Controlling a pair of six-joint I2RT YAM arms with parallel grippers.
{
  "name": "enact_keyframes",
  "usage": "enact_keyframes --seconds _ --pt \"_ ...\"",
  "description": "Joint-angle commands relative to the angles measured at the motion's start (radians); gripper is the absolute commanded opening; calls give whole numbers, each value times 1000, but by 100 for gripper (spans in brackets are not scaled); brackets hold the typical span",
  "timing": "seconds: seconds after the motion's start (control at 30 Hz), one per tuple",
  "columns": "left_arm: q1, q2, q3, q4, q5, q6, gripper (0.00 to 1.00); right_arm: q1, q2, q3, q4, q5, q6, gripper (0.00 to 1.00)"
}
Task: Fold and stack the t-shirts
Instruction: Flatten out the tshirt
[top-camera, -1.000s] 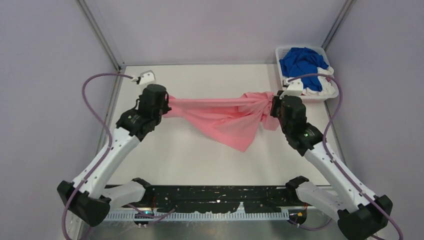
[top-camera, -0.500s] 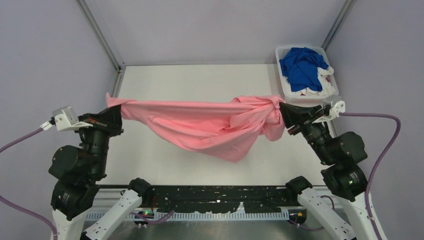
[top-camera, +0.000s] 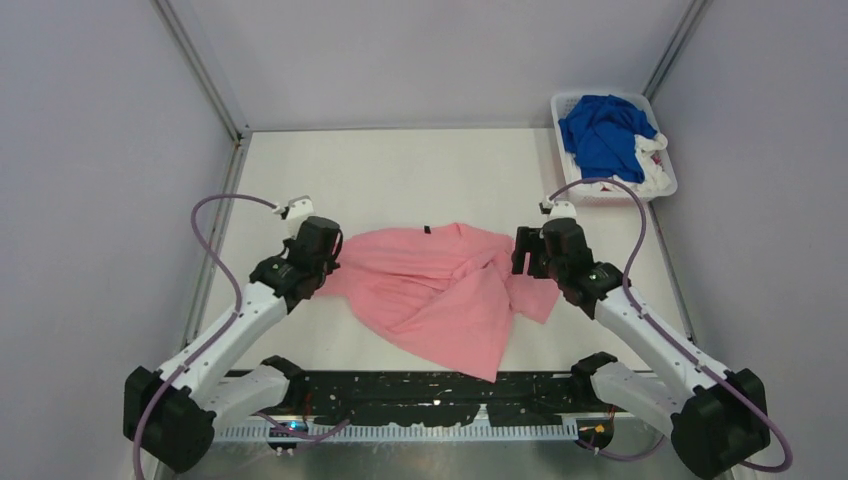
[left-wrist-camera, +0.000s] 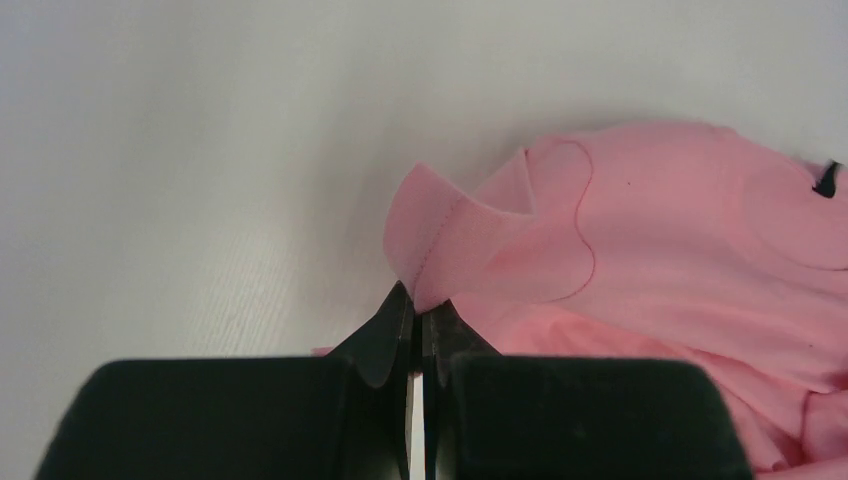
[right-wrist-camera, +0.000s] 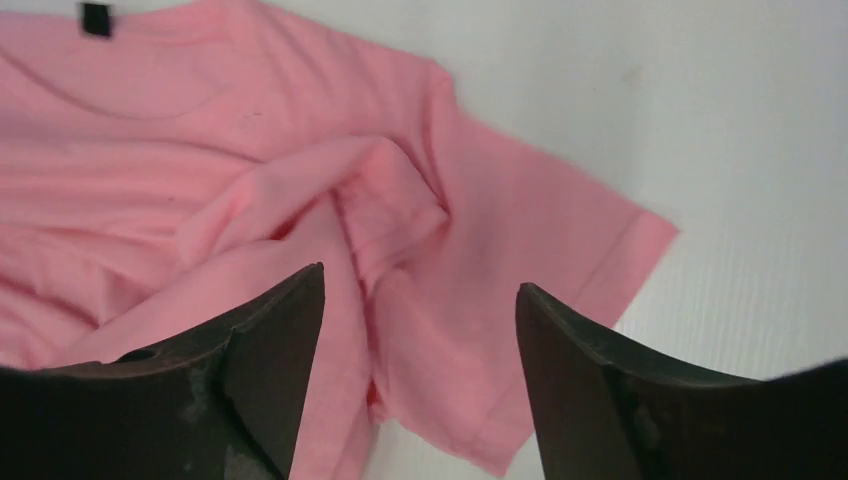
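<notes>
A light pink t-shirt (top-camera: 440, 295) lies rumpled on the white table, collar tag at the far side, one corner trailing toward the near edge. My left gripper (top-camera: 335, 256) is shut on the shirt's left edge; in the left wrist view its tips (left-wrist-camera: 417, 300) pinch a hemmed fold of the pink t-shirt (left-wrist-camera: 640, 220). My right gripper (top-camera: 521, 262) stands open just above the shirt's right sleeve, with a creased fold of the pink t-shirt (right-wrist-camera: 300, 200) under the gap between its fingers (right-wrist-camera: 290, 310). Blue and white t-shirts (top-camera: 605, 135) lie bunched in the basket.
A white slatted basket (top-camera: 664, 188) stands at the far right corner of the table (top-camera: 400, 170). Grey walls with metal posts close in the sides and back. The arms' black base rail (top-camera: 430, 395) runs along the near edge.
Both arms lowered from holding the pink shirt stretched in the air to the table. The shirt now lies on the surface. My right gripper has opened and let go of the bunched cloth.
</notes>
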Motion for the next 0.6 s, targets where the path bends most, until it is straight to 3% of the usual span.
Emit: enact_keyframes --seconds 0.0,0.03,0.07,0.2,0.3,0.43,0.57 --pt "20 82 4 -10 -22 -98 0 -5 68 70 -70 233 51 86" --pt "20 98 4 -8 -19 -102 0 -4 74 80 -85 220 53 96" --pt "20 108 1 -8 -19 -111 0 -1 73 83 -92 188 53 99" --pt "22 107 -15 7 -28 -134 0 101 50 85 -190 189 77 96" --pt "22 93 -34 10 -37 -151 0 254 62 75 -249 183 122 95" --pt "23 78 -62 5 -10 -175 0 408 103 18 -224 29 212 96" --pt "23 80 -74 -26 18 -204 0 594 163 15 -242 -5 266 98"
